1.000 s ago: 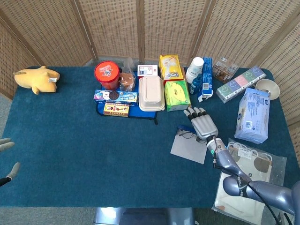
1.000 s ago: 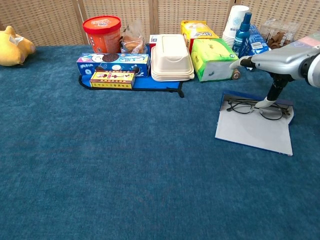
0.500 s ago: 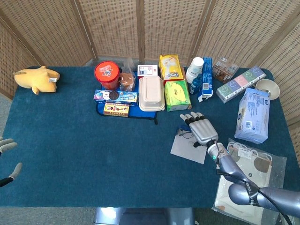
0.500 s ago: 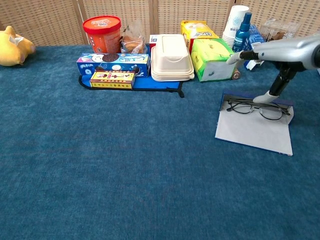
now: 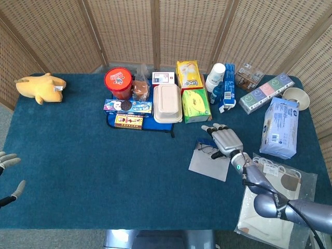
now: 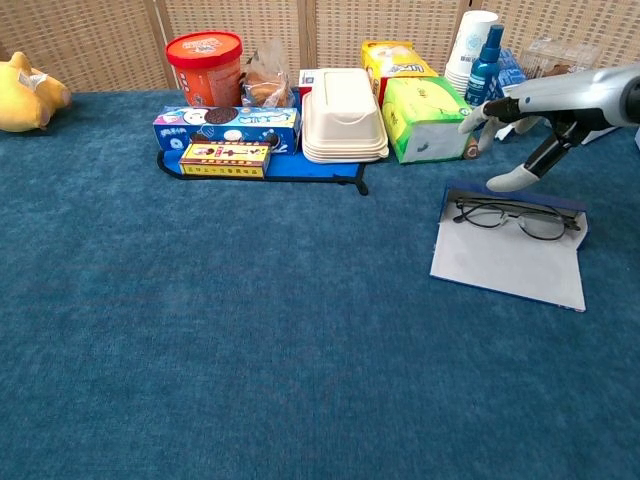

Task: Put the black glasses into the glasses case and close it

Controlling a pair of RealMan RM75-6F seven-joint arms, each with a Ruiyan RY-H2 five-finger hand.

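The black glasses (image 6: 515, 218) lie folded on the far end of the flat grey glasses case (image 6: 508, 262), which is spread open on the blue tablecloth right of centre. In the head view the glasses (image 5: 206, 151) show beside my right hand (image 5: 224, 140). That hand (image 6: 548, 105) hovers just above the glasses with its fingers spread and holds nothing; its thumb (image 6: 506, 179) hangs a little above the frame. My left hand (image 5: 9, 176) shows only at the left edge of the head view, fingers apart and empty.
Behind the case stand a green tissue box (image 6: 428, 118), a white clamshell box (image 6: 343, 113), snack boxes (image 6: 226, 128), a red tub (image 6: 205, 60) and a blue bottle (image 6: 485, 62). A yellow plush (image 5: 40, 87) lies far left. A tissue pack (image 5: 280, 127) and a plastic bag (image 5: 272, 197) lie at right.
My right hand has lifted off the glasses: its thumb was touching the frame and now hangs above it, shifted slightly left. The glasses and case have not moved.
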